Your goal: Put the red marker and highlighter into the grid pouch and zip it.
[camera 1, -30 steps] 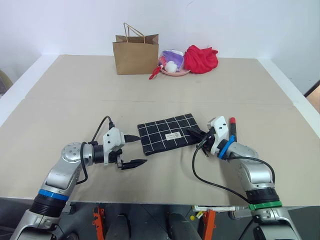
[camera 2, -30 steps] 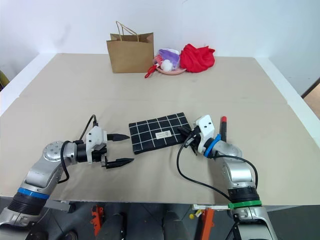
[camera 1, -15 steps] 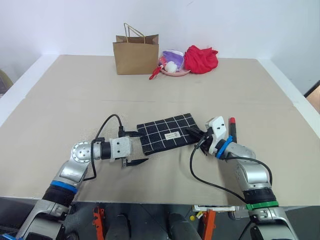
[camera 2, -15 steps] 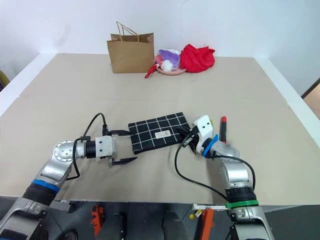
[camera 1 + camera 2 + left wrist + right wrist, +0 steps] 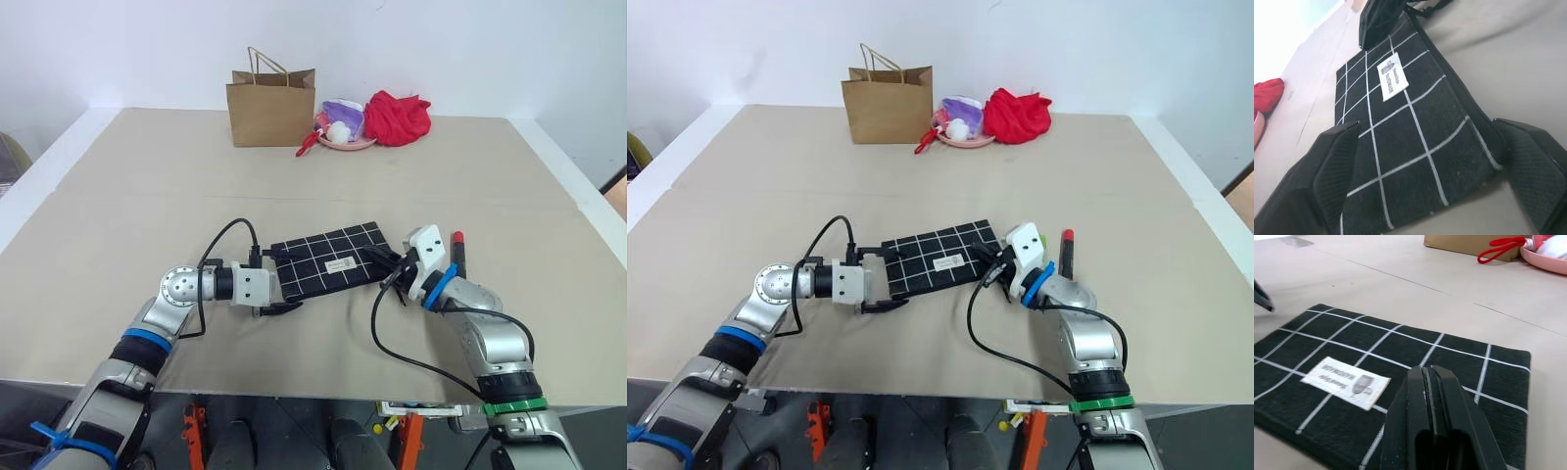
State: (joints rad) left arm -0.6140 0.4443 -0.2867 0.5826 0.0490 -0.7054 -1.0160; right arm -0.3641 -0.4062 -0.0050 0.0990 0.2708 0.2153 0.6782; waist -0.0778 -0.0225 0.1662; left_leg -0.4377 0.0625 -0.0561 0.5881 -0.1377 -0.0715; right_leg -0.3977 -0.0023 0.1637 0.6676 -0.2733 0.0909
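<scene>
Flat rectangular black fabric grid pouch (image 5: 330,262) with white grid lines and a small white label (image 5: 1391,82): lies near the front middle of the tan table (image 5: 392,176), between the two arms.

Left gripper (image 5: 275,280): at the pouch's left end, jaws spread, one black finger (image 5: 1334,166) at either side of that end; whether the fingers touch the fabric cannot be told.

Right gripper (image 5: 385,261): at the pouch's right end, its two fingers (image 5: 1432,426) pressed together and low over the fabric; whether anything is pinched between them cannot be told.

Slim red marker (image 5: 457,251) with red cap: lies on the table just right of the right gripper, outside the pouch.

Brown paper bag (image 5: 271,99) with handles, pink dish (image 5: 345,140) of small items, and red cloth bundle (image 5: 398,117): in a row at the table's far edge, well apart from the pouch.
</scene>
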